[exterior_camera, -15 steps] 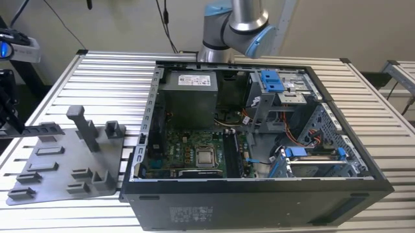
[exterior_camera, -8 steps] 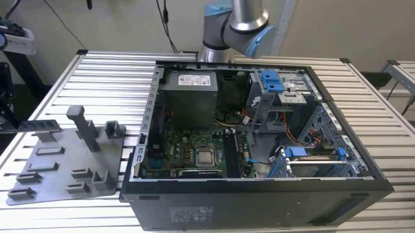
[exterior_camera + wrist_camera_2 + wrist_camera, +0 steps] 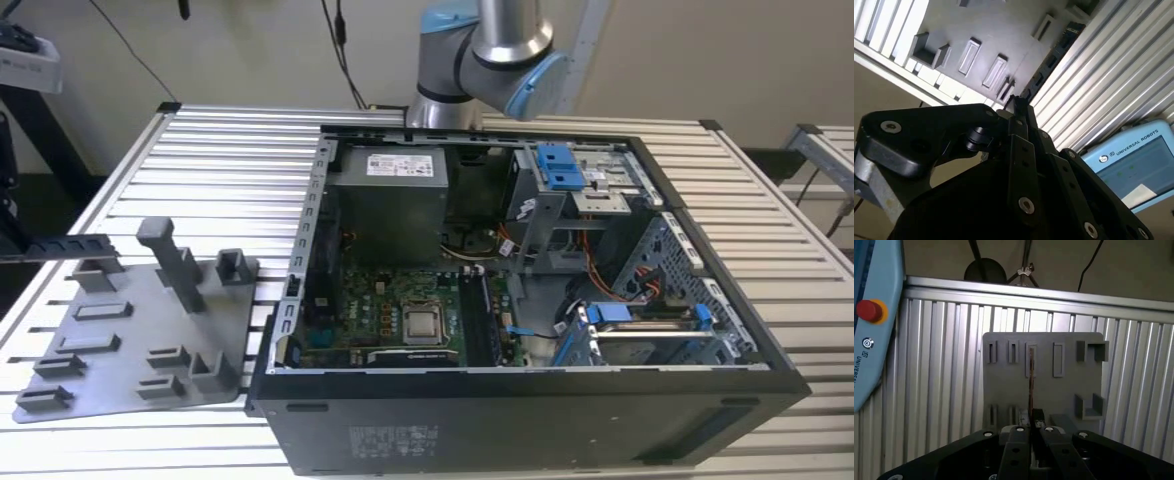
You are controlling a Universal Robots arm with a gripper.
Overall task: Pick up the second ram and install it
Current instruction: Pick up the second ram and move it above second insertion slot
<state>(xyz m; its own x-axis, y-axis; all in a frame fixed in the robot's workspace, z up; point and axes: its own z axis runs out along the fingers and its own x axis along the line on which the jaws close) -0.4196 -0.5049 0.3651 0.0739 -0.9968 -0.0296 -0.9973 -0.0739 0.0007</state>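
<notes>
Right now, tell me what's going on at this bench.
The robot arm's gripper has its jaws shut on the second ram, which shows edge-on in the first wrist view. It holds the stick over the grey fixture plate on the slatted table. The open computer case sits beside the plate, on the exterior view's right. The ram is not yet installed on its motherboard.

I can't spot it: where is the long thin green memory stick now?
In both wrist views the long, thin bluish-green memory stick juts from the tips of the black pincer gripping it, over the grey plastic fixture plate.
</notes>
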